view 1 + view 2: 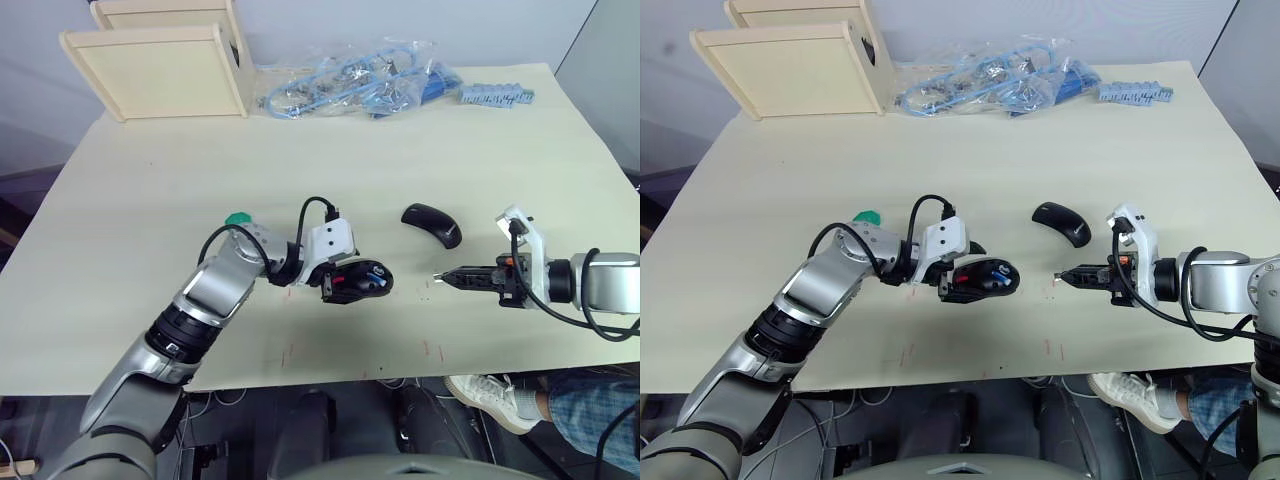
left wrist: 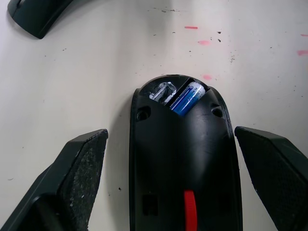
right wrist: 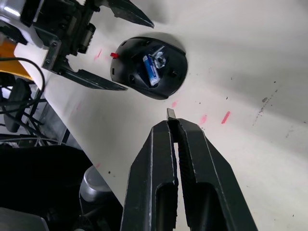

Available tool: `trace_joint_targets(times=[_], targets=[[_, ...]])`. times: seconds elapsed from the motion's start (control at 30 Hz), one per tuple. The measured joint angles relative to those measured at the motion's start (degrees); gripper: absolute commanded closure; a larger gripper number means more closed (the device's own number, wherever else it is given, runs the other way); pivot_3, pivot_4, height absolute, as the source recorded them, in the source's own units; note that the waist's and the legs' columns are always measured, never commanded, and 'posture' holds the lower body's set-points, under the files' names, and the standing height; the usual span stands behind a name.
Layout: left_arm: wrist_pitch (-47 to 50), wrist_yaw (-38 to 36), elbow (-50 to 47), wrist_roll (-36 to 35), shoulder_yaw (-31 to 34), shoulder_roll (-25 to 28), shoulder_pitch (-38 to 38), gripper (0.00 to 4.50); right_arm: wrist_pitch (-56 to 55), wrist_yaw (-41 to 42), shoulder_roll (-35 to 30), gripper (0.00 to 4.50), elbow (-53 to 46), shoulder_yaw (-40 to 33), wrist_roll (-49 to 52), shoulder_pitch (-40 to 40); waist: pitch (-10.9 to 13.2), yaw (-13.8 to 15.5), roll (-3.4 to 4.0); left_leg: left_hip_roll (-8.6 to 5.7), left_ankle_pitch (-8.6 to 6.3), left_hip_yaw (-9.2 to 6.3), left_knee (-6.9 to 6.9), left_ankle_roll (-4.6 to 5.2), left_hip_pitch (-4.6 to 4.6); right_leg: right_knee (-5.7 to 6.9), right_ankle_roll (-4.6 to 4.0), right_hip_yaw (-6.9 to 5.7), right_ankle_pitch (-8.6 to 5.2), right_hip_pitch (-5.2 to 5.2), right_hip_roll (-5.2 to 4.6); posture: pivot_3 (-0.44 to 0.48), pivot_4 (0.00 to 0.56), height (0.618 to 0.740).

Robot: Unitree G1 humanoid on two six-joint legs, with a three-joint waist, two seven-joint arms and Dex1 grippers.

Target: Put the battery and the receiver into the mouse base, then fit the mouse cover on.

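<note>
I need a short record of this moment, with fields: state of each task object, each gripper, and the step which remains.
battery: blue-and-white battery lies inside the mouse base compartment
mouse base: mouse base on the table, between the open fingers of the left gripper, not touched
receiver: small silvery receiver pinched at the tips of the right gripper
mouse cover: mouse cover lies apart on the table, beyond the right gripper
remaining: receiver into the base, then the cover on
</note>
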Motion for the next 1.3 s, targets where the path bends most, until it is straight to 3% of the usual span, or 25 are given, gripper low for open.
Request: trace_joint_targets(times=[0.43,0.47,0.5,0.57,0.97,1.3], targets=[[-0.9,-0.7,0.8,1.3,-0.6,-0.9,-0.1,0.01,-1.3,-1.8,-0.5,4.5,0.0,0.1,1.8,0.0,0.0,0.0,0.0,0.0,0.0,0.0,0.01,0.0,0.0,0.0,0.0,0.0,0.0,0.0,0.0,0.0,0.15,0.74],[-1.0,-0.7,0.8,1.3,-0.6,-1.0,-0.1,0.57,-1.5,-1.9,-0.6,4.5,0.0,0.1,2.2,0.0,0.0,0.0,0.0,0.0,0.0,0.0,0.0,0.0,0.0,0.0,0.0,0.0,0.0,0.0,0.0,0.0,0.15,0.74],[-1.0,-0.7,0.8,1.3,-0.6,-1.1,-0.1,0.77,-1.5,-1.9,-0.6,4.5,0.0,0.1,2.3,0.0,0.0,0.0,0.0,0.0,0.0,0.0,0.0,0.0,0.0,0.0,0.0,0.0,0.0,0.0,0.0,0.0,0.15,0.74],[-1.1,-0.7,0.9,1.3,-0.6,-1.1,-0.1,1.62,-1.7,-2.1,-0.7,4.5,0.0,0.2,2.5,0.0,0.0,0.0,0.0,0.0,0.0,0.0,0.01,0.0,0.0,0.01,0.0,0.0,0.0,0.0,0.0,0.0,0.15,0.74],[0.6,1.3,-0.4,1.7,-0.1,-2.3,0.9,1.63,-2.3,-1.9,-1.7,4.5,0.6,1.1,2.4,-0.3,0.0,0.1,0.0,0.0,0.0,-0.01,0.03,0.0,0.0,0.01,0.0,0.0,0.0,0.02,-0.01,0.0,0.15,0.74],[8.1,7.7,-2.9,1.2,1.7,-5.0,1.5,1.63,-2.6,0.4,-2.0,4.5,1.3,6.2,-0.3,-8.5,0.0,0.2,0.01,0.0,0.0,-0.03,0.07,0.0,0.0,0.02,0.0,-0.02,0.0,0.03,-0.01,0.0,0.15,0.74]])
